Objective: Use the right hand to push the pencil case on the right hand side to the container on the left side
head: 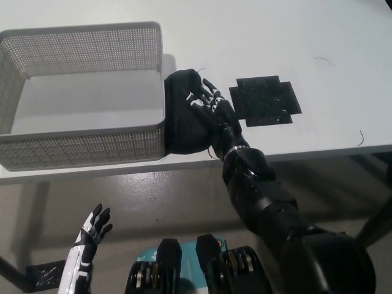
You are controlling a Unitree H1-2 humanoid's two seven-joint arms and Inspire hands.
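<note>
Resting flat on the black pencil case (182,122), the fingers (205,98) of the right hand (211,105) lie spread and extended, pointing up and to the picture's left, with nothing pinched between them. The palm presses against the case's right side, and the black wrist angles back down over the bench (275,49) edge. From there the right forearm and upper arm run diagonally toward the lower right corner, thickening as they near the camera.

The pencil case sits near the front edge of the white bench, its left side touching the right wall of the grey mesh container (86,141). It stands outside that container, pressed against the near right corner. The container is a rectangular perforated basket with an open top, occupying the bench's left part.

Just right of the hand, a black cross-shaped patch (264,101) lies flat on the bench, apart from the case.

Below the bench, at the lower left, the white left hand (92,228) hangs over the floor with its fingers apart and pointing upward, holding nothing.
</note>
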